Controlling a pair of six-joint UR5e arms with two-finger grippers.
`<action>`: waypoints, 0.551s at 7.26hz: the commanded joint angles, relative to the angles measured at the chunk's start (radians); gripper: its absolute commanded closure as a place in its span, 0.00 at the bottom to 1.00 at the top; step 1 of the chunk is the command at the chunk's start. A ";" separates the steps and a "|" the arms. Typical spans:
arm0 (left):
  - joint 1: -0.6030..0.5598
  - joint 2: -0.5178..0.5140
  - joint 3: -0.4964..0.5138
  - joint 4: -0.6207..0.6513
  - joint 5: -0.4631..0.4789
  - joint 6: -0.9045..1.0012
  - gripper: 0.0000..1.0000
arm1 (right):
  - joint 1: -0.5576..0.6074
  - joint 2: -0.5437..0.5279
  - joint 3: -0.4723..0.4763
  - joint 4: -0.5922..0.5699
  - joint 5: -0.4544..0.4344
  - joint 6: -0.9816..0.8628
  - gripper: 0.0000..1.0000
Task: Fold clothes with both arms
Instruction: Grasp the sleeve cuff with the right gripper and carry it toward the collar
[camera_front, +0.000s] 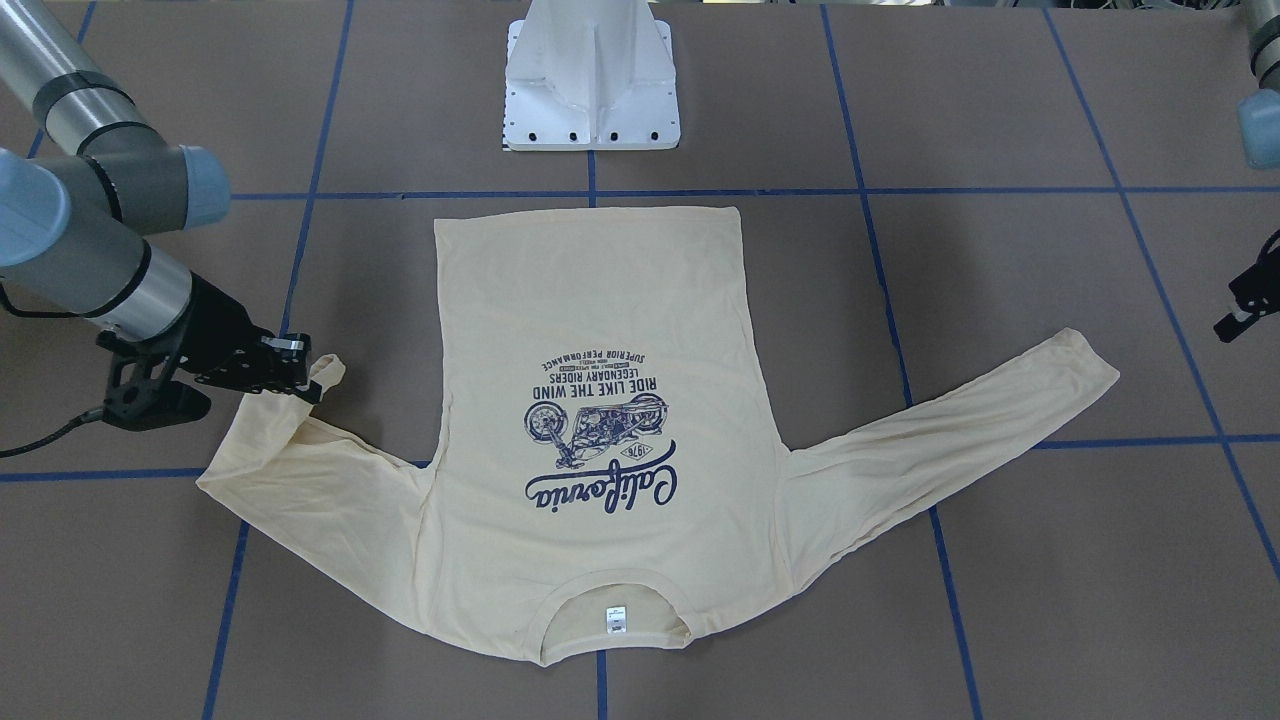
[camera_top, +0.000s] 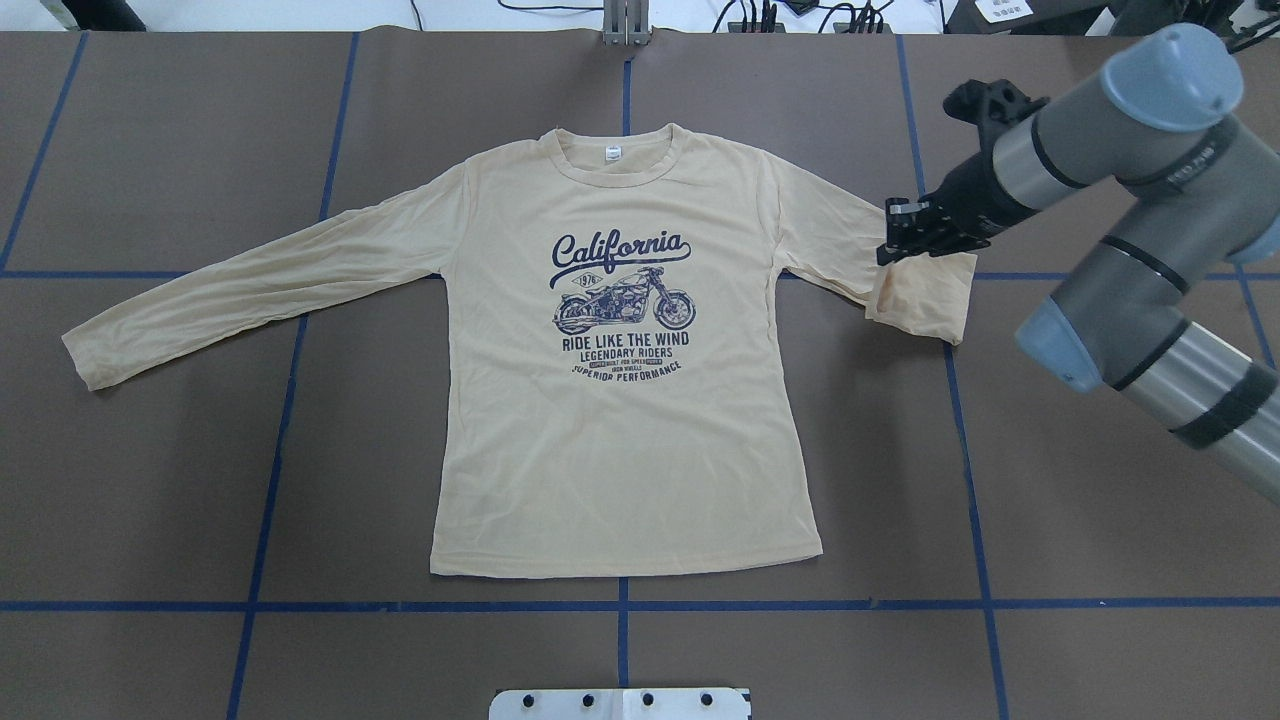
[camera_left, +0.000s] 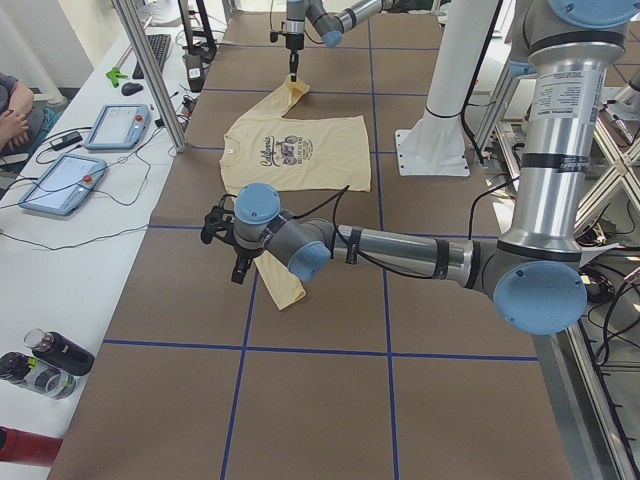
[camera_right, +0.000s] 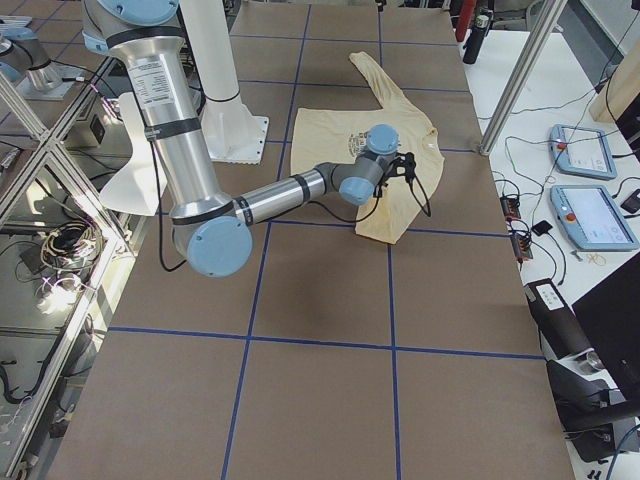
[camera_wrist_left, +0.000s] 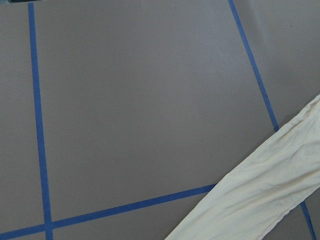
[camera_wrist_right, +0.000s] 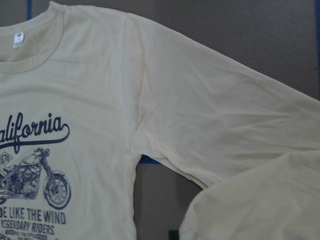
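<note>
1. Front-facing: shows the T-shirt (camera_front: 600, 300) spread flat on the table (camera_front: 1000, 250), print (camera_front: 600, 430) up, collar (camera_front: 612, 600) toward 6 o'clock; finds the right gripper (camera_front: 308, 378) at 9 o'clock, nipping the cuff (camera_front: 330, 368) of the held sleeve (camera_front: 290, 460), which doubles back on itself; catches a sliver of the left gripper (camera_front: 1242, 305) at 3 o'clock, apart from the straight sleeve (camera_front: 950, 430), and cannot tell whether spread or closed
2. Overhead: puts the pinched cuff at 2 o'clock, the straight sleeve out toward 9 o'clock, the hem (camera_top: 625, 565) unfolded at 6 o'clock
3. Left end: sets the left gripper near the straight sleeve's end
4. Left wrist: looks onto bare table, that sleeve at 5 o'clock
5. Right wrist: fills with shoulder and print, no fingers in frame
6. Judging progress: barely begun, with one cuff in hand and nothing yet laid over the body; leaves both sleeves and the body fold to do
</note>
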 joint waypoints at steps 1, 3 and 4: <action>0.000 0.000 0.003 0.000 -0.007 -0.001 0.00 | -0.014 0.164 -0.079 -0.092 -0.003 0.013 1.00; 0.000 0.000 0.007 0.000 -0.005 0.001 0.00 | -0.045 0.272 -0.152 -0.089 -0.088 0.029 1.00; 0.000 0.000 0.010 0.001 -0.004 0.001 0.00 | -0.065 0.325 -0.197 -0.087 -0.116 0.036 1.00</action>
